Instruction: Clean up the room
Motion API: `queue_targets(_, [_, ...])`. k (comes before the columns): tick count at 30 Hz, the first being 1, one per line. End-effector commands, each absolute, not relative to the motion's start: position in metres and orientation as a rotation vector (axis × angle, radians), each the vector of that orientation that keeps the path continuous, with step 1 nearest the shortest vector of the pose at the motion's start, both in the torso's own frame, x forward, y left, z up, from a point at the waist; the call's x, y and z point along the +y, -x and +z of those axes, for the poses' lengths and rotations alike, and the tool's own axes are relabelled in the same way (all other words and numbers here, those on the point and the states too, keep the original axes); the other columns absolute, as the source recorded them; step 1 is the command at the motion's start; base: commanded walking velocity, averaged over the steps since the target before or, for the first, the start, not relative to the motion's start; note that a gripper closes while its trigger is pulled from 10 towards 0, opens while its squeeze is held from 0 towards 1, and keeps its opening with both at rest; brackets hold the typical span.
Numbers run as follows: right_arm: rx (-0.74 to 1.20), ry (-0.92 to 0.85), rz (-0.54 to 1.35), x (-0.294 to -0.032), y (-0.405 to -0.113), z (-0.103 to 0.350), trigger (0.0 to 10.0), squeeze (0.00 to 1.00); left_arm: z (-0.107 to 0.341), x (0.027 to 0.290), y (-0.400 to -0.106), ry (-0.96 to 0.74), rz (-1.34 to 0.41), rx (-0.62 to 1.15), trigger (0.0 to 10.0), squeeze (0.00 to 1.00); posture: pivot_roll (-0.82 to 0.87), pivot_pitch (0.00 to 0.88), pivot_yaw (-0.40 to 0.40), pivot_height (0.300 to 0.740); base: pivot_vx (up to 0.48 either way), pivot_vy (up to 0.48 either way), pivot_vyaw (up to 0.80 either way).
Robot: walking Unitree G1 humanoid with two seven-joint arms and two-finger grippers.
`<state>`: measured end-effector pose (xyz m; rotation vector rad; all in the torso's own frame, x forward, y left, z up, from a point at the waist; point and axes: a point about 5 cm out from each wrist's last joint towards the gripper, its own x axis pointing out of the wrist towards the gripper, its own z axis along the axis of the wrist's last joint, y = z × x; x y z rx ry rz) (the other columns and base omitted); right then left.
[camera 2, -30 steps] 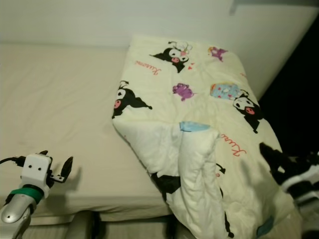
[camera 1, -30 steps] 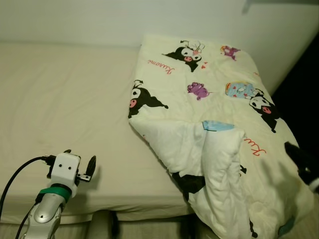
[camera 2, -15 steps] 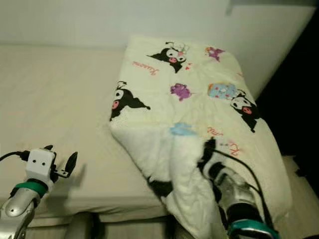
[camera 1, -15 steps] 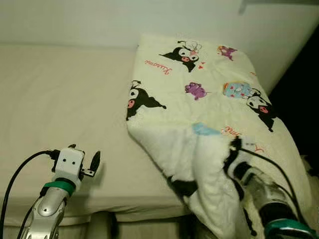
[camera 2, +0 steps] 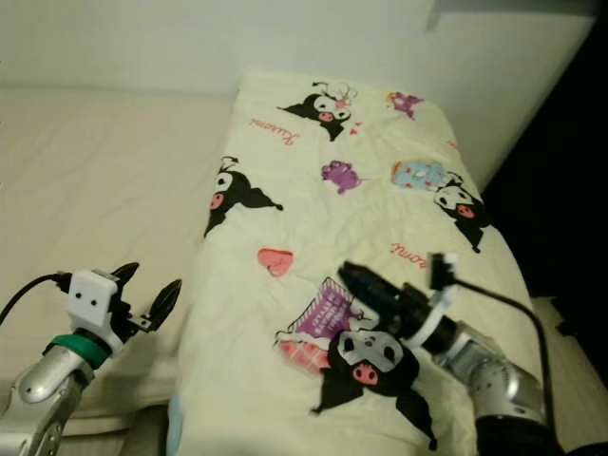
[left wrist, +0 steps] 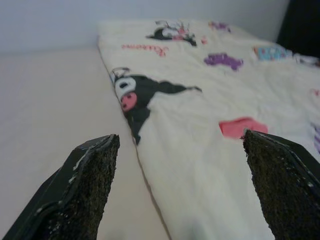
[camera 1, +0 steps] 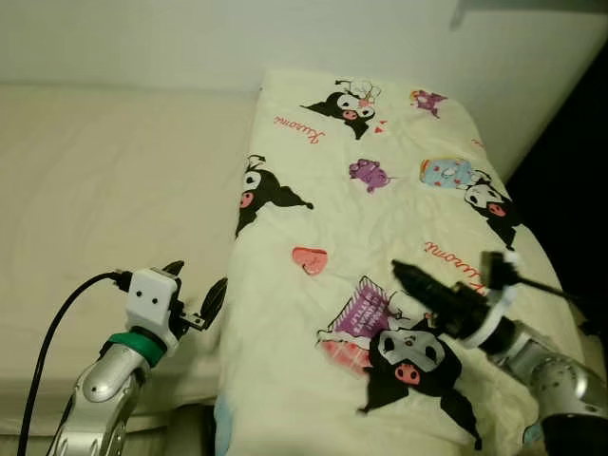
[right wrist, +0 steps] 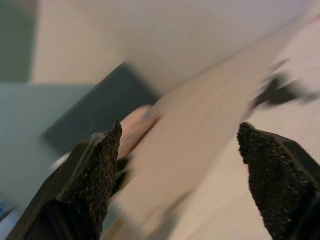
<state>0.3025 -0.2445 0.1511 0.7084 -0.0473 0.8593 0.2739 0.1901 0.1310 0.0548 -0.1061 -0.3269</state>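
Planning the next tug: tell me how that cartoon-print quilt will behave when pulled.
The quilt probably drapes limply: its near edge hangs over the bed. Its puffy, wrinkled surface suggests light padding. It would likely bunch rather than slide flat if the left gripper pinched one spot.

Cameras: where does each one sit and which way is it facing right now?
Head eyes: look forward and down on the blanket spread over the bed; both arms show.
Left wrist: looks along the open left claw at the blanket's edge.
Right wrist: blurred, past the open right claw.
Shared: head and left wrist views both show the pink heart.
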Motion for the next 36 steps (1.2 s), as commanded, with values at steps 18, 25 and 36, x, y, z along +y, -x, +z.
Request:
queue_targets(18, [0.301, -0.185, 0.167, -0.235, -0.307, 0.055, 10.0, 0.00, 0.090, 0.200, -0.273, -0.265, -0.147, 0.108, 10.0, 0.00, 0.08, 0.000, -0.032, 0.570, 0.000, 0.000, 0.00])
queue_targets(25, [0.371, -0.127, -0.012, -0.195, -0.295, 0.015, 10.0, 0.00, 0.059, 0.207, -0.267, -0.358, 0.038, 0.236, 10.0, 0.00, 0.09, 0.000, -0.037, 0.580, 0.000, 0.000, 0.00])
queue_targets(36, [0.311, -0.155, -0.030, -0.170, -0.302, 0.019, 10.0, 0.00, 0.051, 0.188, -0.269, -0.386, 0.006, 0.202, 10.0, 0.00, 0.09, 0.000, -0.041, 0.620, 0.000, 0.000, 0.00])
